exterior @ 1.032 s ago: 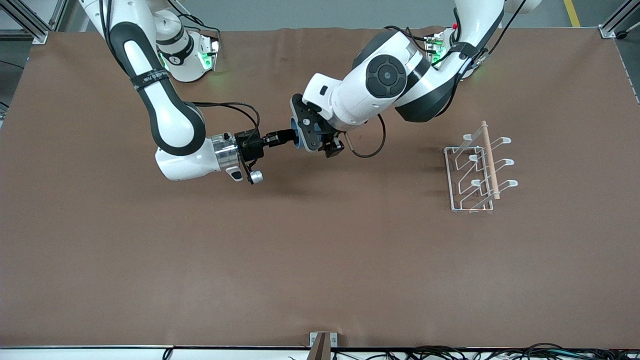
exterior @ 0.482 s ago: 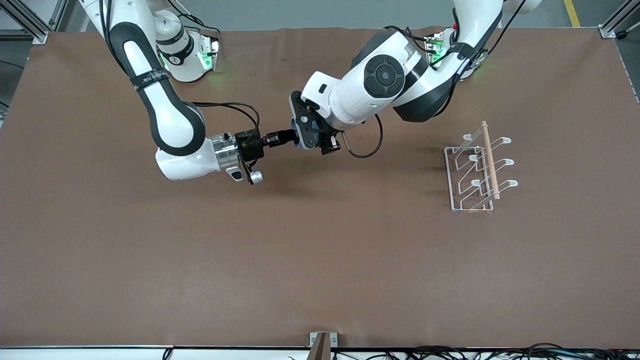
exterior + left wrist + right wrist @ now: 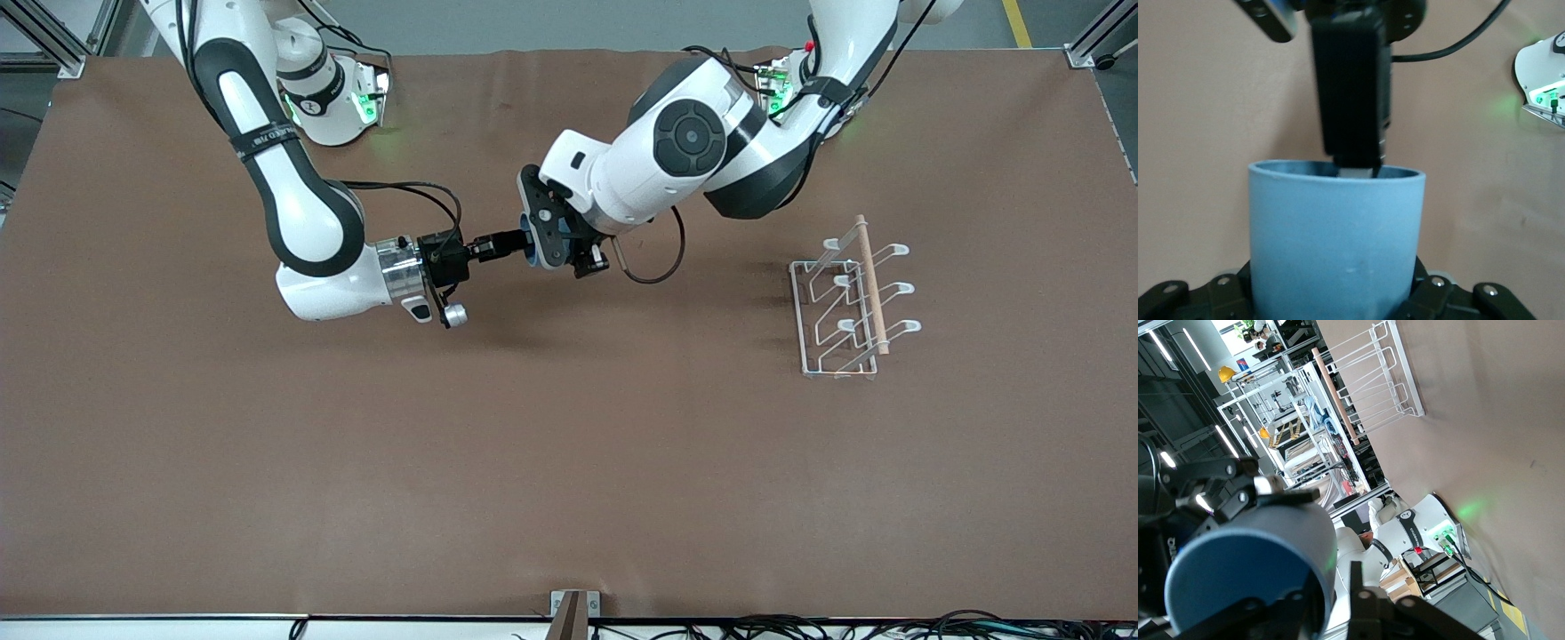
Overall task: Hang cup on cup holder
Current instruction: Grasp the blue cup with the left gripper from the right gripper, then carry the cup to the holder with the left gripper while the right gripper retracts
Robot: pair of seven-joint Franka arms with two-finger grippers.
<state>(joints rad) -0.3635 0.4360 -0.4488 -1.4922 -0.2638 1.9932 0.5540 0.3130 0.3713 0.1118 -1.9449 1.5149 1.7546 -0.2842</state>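
The light blue cup (image 3: pixel 531 250) is held in the air on its side over the middle of the table, toward the robots' bases. My left gripper (image 3: pixel 544 240) is shut on the cup's body (image 3: pixel 1335 240), which hides its fingertips. My right gripper (image 3: pixel 513 241) is open at the cup's mouth. One finger (image 3: pixel 1351 87) is inside the cup and the other is outside, a little off the wall (image 3: pixel 1251 560). The white wire cup holder (image 3: pixel 840 307) with its wooden rod (image 3: pixel 871 284) stands on the table toward the left arm's end, and also shows in the right wrist view (image 3: pixel 1378 380).
The brown table cover (image 3: pixel 569 444) spans the whole table. Both arms meet over its middle, and a black cable loop (image 3: pixel 653 258) hangs under the left wrist.
The left gripper with the cup has stayed in place. The right arm has stayed in place.
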